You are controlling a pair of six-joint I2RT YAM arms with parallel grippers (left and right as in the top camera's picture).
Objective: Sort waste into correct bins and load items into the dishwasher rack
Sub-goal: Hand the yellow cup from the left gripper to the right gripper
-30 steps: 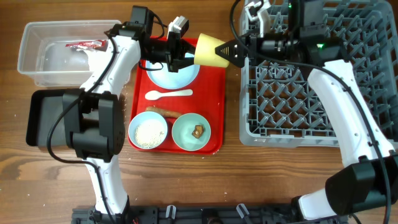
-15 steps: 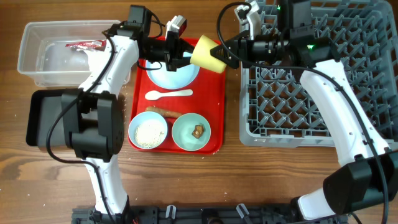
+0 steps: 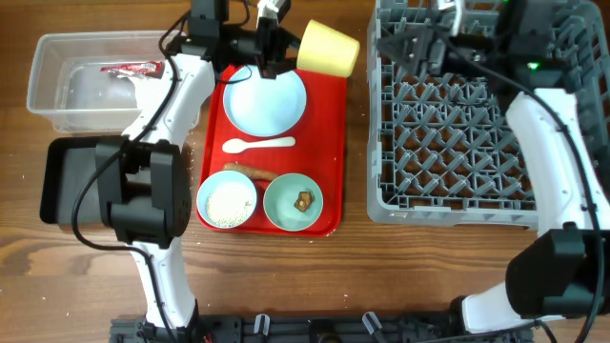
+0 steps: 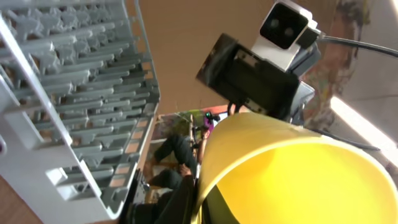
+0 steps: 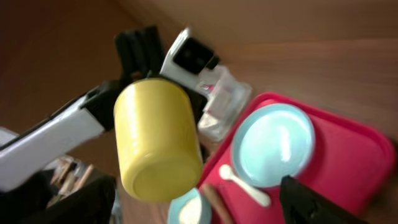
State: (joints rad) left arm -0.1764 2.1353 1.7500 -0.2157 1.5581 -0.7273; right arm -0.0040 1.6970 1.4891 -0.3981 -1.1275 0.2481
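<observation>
My left gripper (image 3: 291,46) is shut on the rim of the small yellow cup (image 3: 329,48) and holds it on its side in the air over the red tray's far right corner. The cup fills the left wrist view (image 4: 298,180), with one dark finger (image 4: 186,199) on its rim. My right gripper (image 3: 419,43) is open and empty over the grey rack's (image 3: 457,143) far left corner, apart from the cup (image 5: 155,137). The pale blue plate (image 3: 265,100), white spoon (image 3: 257,145), sausage piece (image 3: 250,171), rice bowl (image 3: 227,202) and brown-lump bowl (image 3: 294,203) sit on the tray.
The flat red tray (image 3: 329,143) lies between the bins and the rack. The clear tub (image 3: 57,86) at far left holds the red-and-white wrapper (image 3: 133,69) and a white napkin (image 3: 95,93). The black tray (image 3: 62,181) lies in front of it.
My right gripper has drawn back right over the rack. My left gripper has kept the cup and carried it up and toward the far edge.
</observation>
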